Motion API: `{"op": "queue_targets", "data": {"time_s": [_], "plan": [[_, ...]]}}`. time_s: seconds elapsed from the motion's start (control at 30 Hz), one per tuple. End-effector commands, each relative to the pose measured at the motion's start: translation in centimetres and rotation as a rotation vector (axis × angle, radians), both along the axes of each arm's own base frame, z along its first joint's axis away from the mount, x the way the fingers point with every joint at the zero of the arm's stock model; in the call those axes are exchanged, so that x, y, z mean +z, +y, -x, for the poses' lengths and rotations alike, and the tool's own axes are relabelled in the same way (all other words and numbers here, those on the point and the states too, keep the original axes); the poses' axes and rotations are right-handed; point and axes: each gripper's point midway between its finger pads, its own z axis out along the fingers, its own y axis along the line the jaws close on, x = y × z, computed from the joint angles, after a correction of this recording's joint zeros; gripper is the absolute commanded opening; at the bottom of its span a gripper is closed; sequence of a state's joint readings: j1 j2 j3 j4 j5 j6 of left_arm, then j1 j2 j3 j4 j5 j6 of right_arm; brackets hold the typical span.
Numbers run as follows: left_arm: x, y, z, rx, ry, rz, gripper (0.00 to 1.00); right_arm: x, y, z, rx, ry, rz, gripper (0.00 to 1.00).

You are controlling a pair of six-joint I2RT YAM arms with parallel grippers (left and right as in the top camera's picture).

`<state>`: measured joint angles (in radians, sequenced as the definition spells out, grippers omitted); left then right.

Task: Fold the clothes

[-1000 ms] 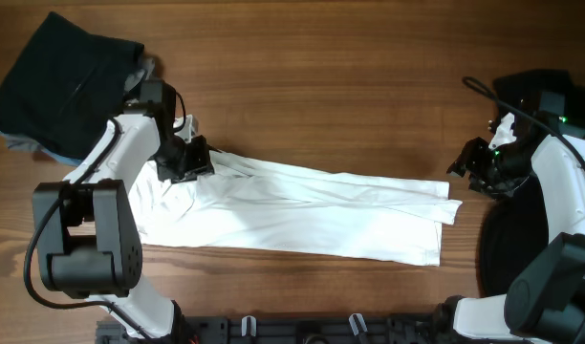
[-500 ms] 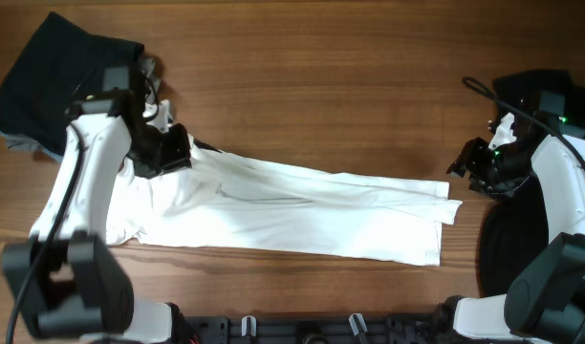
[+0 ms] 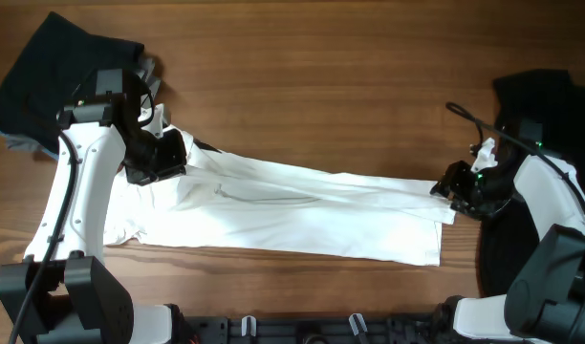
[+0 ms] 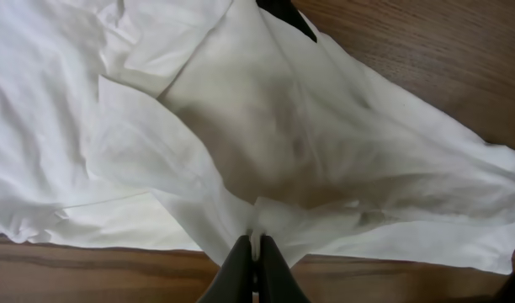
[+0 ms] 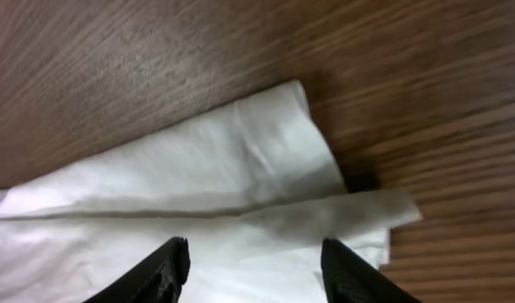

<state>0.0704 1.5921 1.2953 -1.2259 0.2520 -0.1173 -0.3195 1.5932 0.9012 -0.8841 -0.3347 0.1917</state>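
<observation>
The white T-shirt (image 3: 302,215) lies folded lengthwise in a long strip across the wooden table (image 3: 321,86). My left gripper (image 3: 157,159) is shut on a pinch of the shirt's fabric (image 4: 257,227) at its left end and holds it a little raised. In the left wrist view the gripper (image 4: 257,252) has its jaws closed with white cloth between them. My right gripper (image 3: 445,187) is open just above the shirt's right end (image 5: 266,168). In the right wrist view the gripper (image 5: 256,257) has its jaws spread wide over the white cloth with nothing between them.
A black garment (image 3: 58,81) lies bunched at the table's back left, with grey cloth under it. Another dark garment (image 3: 536,91) lies at the right edge, behind and under my right arm. A black rail (image 3: 302,330) runs along the front edge.
My left gripper has moved left and slightly back with the shirt's left end in it. My right gripper has come left from off the cloth to over the shirt's right end.
</observation>
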Motion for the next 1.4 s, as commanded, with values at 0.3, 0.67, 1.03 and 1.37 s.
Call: {"op": "queue_targets", "data": {"time_s": [0.3,0.67,1.03,1.37], "plan": [[0.1,0.2,-0.3,-0.008,-0.015,-0.012,0.04,-1.2,2.5,-0.3,0.056,-0.064,-0.053,0.45],[0.1,0.2,-0.3,-0.009,-0.014,-0.012,0.04,-0.7,2.8,1.1,0.062,0.0,-0.065,0.04],[0.1,1.1,0.8,-0.006,0.025,-0.067,0.04,3.4,1.2,6.2,-0.224,0.221,0.074,0.04],[0.1,1.1,1.4,-0.007,0.052,-0.067,0.42,3.3,0.1,2.9,-0.127,0.05,0.114,0.72]]}}
